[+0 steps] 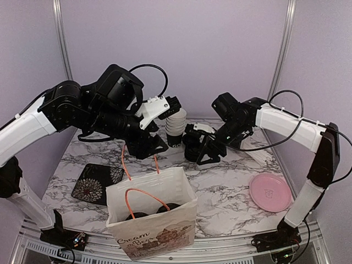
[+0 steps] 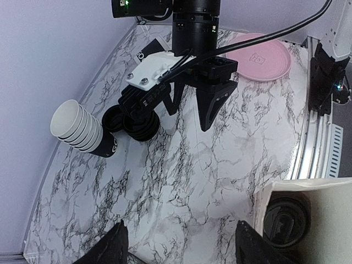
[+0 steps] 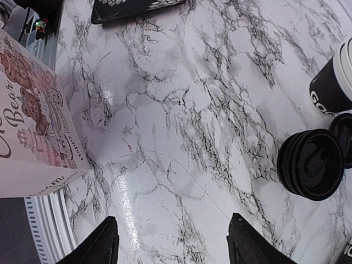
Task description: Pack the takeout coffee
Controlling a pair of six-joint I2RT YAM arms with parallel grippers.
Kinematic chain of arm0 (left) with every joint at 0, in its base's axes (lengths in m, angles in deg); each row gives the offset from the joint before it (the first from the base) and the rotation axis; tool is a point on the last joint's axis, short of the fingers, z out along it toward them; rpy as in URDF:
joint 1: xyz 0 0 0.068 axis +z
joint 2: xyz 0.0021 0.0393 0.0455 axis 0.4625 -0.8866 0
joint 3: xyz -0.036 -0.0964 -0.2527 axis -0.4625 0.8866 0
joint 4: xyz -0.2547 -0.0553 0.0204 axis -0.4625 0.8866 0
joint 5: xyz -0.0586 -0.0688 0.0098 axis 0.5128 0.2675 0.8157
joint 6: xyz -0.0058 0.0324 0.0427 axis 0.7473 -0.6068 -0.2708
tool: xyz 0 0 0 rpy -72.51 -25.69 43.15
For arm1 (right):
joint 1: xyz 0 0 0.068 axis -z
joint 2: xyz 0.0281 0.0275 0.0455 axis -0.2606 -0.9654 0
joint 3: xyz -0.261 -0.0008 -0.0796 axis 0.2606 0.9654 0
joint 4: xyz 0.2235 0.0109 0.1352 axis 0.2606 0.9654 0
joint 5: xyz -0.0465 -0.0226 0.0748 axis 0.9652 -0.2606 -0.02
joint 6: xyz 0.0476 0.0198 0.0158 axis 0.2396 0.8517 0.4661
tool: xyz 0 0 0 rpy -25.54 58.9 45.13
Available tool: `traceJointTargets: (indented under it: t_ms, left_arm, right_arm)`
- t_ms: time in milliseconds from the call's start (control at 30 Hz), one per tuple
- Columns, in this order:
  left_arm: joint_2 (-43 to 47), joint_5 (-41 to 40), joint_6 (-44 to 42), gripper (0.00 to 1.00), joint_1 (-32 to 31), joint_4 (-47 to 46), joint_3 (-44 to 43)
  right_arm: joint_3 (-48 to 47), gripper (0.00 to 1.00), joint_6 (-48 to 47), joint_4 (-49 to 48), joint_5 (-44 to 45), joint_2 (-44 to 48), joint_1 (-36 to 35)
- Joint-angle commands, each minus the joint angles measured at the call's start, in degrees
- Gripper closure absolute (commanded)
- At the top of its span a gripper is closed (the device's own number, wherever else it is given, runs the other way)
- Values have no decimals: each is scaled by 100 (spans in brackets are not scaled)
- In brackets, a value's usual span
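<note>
I reach in from both sides over the tabletop (image 1: 231, 187), left pincer (image 2: 181, 224) and right pincer (image 3: 171, 218) each apart, empty. A stack of black-sleeved coffee cups (image 3: 313, 162) stands upright near the far edge's middle.

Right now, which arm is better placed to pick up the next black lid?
Likely right. The right gripper hangs open just beside the stack of black lids; the left gripper, also open, sits farther off, by the white paper bag.
</note>
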Motion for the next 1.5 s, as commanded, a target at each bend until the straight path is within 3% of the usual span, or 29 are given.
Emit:
traceJointTargets:
  t_ms: [0,167,367,467,600,933,1467]
  left_arm:
    - [383,571,271,33,12,-74,188]
    - [813,976,638,35,7,34,486]
    - [1167,925,1216,55,30,450,829]
    - [1282,966,1322,69,34,488,962]
    - [1191,877,1212,100,58,470,873]
    - [242,-176,190,100,238,-46,-207]
    - [784,-785,28,100,289,-553,267]
  right_arm:
    - [-242,34,13,80,-2,-70,48]
    - [-238,34,21,85,3,-86,49]
    - [-252,35,27,86,-3,-123,48]
    - [-256,35,22,86,-3,-144,48]
    - [-303,35,13,94,58,-161,48]
    - [-448,36,52,6,86,-306,676]
    - [-380,37,177,-178,-8,-540,997]
